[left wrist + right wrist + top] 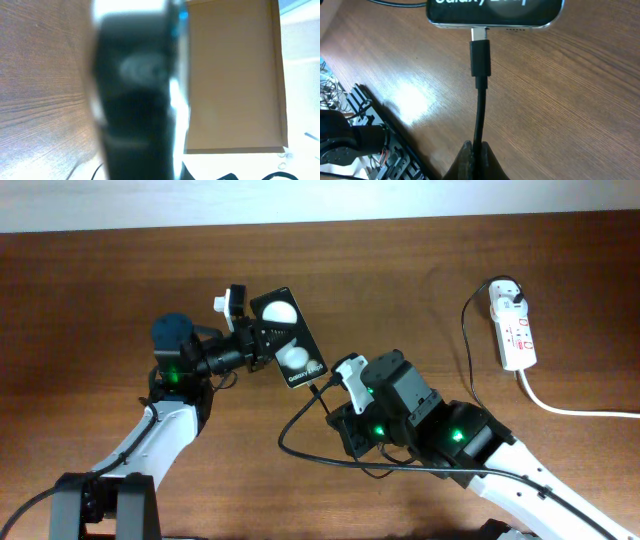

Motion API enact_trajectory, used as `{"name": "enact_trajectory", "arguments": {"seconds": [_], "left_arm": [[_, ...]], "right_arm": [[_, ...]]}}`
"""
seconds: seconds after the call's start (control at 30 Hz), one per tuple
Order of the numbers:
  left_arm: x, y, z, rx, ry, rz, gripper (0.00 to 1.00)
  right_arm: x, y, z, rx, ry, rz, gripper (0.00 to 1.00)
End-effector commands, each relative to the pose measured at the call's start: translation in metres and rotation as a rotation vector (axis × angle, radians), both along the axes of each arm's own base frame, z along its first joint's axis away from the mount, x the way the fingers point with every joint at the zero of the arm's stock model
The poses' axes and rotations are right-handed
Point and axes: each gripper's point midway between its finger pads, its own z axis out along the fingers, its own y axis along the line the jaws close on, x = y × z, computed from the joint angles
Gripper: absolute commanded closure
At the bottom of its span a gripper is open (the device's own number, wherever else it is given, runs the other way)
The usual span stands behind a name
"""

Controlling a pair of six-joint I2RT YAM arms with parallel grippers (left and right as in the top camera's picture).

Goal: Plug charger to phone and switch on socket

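The black phone (288,340) with two white spots is held tilted by my left gripper (258,345), which is shut on its left edge. In the left wrist view the phone (135,90) is a dark blur filling the middle. My right gripper (337,383) is shut on the thin black charger cable (480,115) just behind its connector (480,57). The connector's metal tip (479,34) meets the port on the phone's bottom edge (495,12), with some metal still showing. The white socket (513,330) lies at the far right with the white adapter (507,295) plugged in.
The charger cable loops on the table (290,445) in front of the right arm. The socket's thick white cord (570,408) runs off to the right. A brown panel (232,75) shows behind the phone. Robot hardware (365,145) sits at the table's edge.
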Motion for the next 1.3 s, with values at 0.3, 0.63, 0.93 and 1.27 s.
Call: {"name": "enact_trajectory", "arguments": {"seconds": [0.3,0.63,0.93,1.27], "left_arm": [[-0.013,-0.008,0.005,-0.005,-0.031,-0.091,1.0],[-0.011,-0.007,0.005,-0.004,-0.03,-0.079,1.0],[-0.013,-0.008,0.005,-0.006,-0.031,-0.095,1.0],[-0.014,-0.008,0.005,-0.006,-0.031,-0.097,1.0]], "right_arm": [[0.026,-0.003,0.012,-0.016,-0.123,-0.084,0.96],[0.014,0.014,0.015,-0.094,-0.256,-0.062,0.96],[0.022,0.015,0.022,-0.079,-0.287,-0.108,0.96],[-0.007,0.011,0.0,-0.138,-0.186,0.038,0.96]]}}
